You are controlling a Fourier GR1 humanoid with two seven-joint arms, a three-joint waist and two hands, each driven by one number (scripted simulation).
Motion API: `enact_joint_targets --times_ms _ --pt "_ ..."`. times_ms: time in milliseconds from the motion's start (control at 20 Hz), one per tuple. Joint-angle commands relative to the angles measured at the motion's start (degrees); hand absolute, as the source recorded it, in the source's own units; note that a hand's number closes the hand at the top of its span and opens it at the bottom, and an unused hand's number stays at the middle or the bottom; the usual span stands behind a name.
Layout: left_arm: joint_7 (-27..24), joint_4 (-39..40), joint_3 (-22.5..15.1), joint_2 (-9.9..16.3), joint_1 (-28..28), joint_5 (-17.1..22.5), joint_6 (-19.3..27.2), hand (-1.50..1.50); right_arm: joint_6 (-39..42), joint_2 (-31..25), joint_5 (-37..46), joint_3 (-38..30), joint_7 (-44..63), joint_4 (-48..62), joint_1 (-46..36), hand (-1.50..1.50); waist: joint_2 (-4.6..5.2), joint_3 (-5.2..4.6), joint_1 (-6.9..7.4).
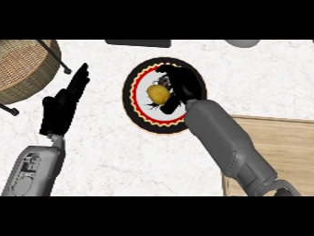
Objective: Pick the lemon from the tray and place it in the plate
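Lemon (159,93): yellow, oval, over plate (140,108) centre. Right hand (181,87) curled round it. Left hand (64,103) fingers straight, holding nothing.

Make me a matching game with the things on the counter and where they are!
Things:
1. yellow lemon
2. round black plate with red and white rim
3. woven wicker basket
4. light wooden tray

Places:
A. far left of the counter
B. lower right, beside the right forearm
C. over the plate, at the right hand
D. middle of the white marble counter

Pairs: 1-C, 2-D, 3-A, 4-B
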Motion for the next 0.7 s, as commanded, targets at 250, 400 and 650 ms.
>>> enact_joint_targets --times_ms 250,400,650 --pt "0.4 0.8 0.0 -0.7 -2.4 -0.3 0.2 0.00 -4.6 0.1 -17.0 0.4 -10.9 1.4 1.4 -1.50 0.30 0.08 0.50" --pt "0.3 -0.4 -0.1 -0.5 1.1 -0.4 0.3 0.00 -6.8 0.1 -23.0 -3.2 -13.1 -0.7 1.2 -1.50 -0.20 0.08 -0.09" --pt "-1.0 -0.9 1.6 0.7 2.1 0.3 -0.1 0.00 -9.2 0.0 -28.3 -12.7 -16.4 1.0 -1.8 -1.50 -0.46 0.02 -2.27"
